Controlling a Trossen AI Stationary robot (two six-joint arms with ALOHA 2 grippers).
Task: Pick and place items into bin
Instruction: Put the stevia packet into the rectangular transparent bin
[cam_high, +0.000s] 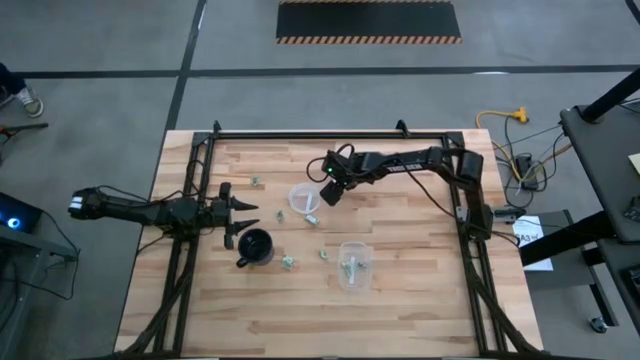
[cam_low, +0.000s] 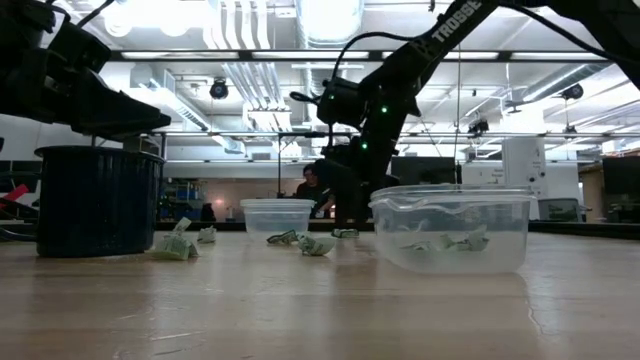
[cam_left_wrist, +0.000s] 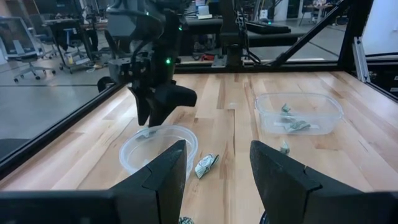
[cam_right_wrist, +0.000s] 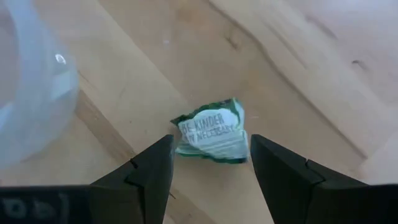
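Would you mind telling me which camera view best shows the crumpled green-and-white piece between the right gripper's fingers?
The right wrist view: the piece fills the centre between the open right gripper, print visible. I cannot pick it out for certain in the high, low or left wrist views.

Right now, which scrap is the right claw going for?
Find the round clear tub mid-table; the right gripper hovers beside it, the left gripper sits by the mug. The scrap is the crumpled green-and-white one between the right's open fingers, printed letters showing.
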